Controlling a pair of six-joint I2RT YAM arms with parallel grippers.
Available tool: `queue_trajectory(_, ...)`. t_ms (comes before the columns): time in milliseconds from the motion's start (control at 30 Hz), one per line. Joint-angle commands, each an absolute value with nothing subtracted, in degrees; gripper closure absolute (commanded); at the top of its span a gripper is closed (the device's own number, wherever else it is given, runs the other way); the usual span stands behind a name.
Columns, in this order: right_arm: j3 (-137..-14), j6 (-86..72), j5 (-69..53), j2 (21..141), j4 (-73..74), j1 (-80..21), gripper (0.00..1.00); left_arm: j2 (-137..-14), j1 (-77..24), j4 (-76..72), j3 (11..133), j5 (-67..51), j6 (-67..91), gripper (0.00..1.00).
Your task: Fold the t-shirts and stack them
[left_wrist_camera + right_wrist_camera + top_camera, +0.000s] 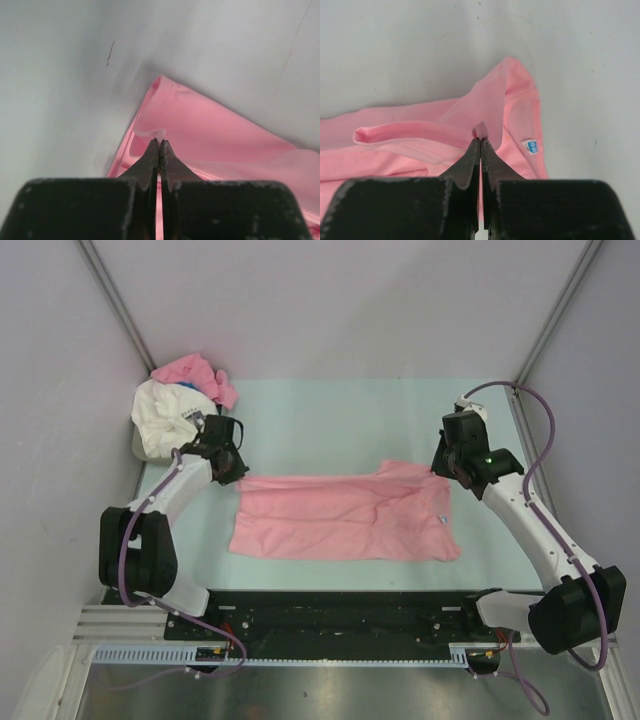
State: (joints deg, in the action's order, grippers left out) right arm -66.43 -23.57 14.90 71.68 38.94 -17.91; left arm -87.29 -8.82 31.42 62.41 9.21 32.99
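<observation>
Top external view: the table (pixel 330 410) carries a pink t-shirt (pixel 340 520) spread flat at its middle, an arm at each near corner.
A heap of t-shirts (pixel 170 415), white and pink, sits far left. The left gripper (pixel 159 144) is clamped tight on the spread shirt's edge. The right gripper (pixel 480 141) pinches a fold near its blue tag (pixel 532 146).

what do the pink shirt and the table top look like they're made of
Pink t-shirt: soft matte knit cloth, judging by its creases and stitched hems. Table top: hard, smooth, pale green sheet with faint scuffs, possibly laminate or painted board; can't tell which.
</observation>
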Motion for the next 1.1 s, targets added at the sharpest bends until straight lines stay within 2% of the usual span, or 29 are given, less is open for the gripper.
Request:
queue_trajectory(0,-63.46,-25.93,18.37,69.17,41.39,-19.07,1.00,-84.64,-10.45,31.11,59.16,11.25,33.13,1.00)
queue_trajectory(500,-53.80,-35.93,18.45,61.97,48.69,-22.76,1.00,-80.68,-13.09,31.29,48.52,13.09,34.98,1.00)
queue_trajectory(567,-52.91,-37.78,18.81,61.26,50.70,-23.99,1.00,-80.42,-13.53,31.81,48.43,13.18,35.24,0.92)
queue_trajectory(600,-51.78,-39.36,18.72,61.00,51.15,-24.43,1.00,-80.16,-14.14,32.16,48.08,14.40,35.51,0.81)
queue_trajectory(633,-51.33,-40.94,19.76,60.21,53.07,-24.87,0.99,-79.90,-14.41,32.69,47.90,14.76,36.46,0.43)
queue_trajectory(700,-49.67,-42.97,19.95,59.07,54.66,-26.79,0.80,-77.97,-15.11,33.75,47.29,15.03,37.00,0.11)
queue_trajectory(733,-49.31,-45.33,21.26,58.11,55.89,-27.68,0.65,-76.91,-15.38,34.10,47.02,15.29,37.26,0.00)
queue_trajectory(767,-48.87,-46.22,21.88,56.27,56.33,-28.64,0.36,-75.86,-15.55,34.80,46.93,15.12,37.44,0.00)
queue_trajectory(833,-48.95,-47.02,23.02,54.59,55.64,-30.23,0.08,-72.08,-16.17,35.07,47.28,14.68,37.44,0.00)
queue_trajectory(867,-48.87,-46.76,23.29,53.88,54.94,-30.23,0.01,-71.03,-16.26,35.33,48.33,14.16,37.35,0.00)
queue_trajectory(1067,-49.22,-41.67,18.99,61.42,44.49,-30.32,0.00,-70.66,-17.93,37.09,57.11,11.43,36.39,0.00)
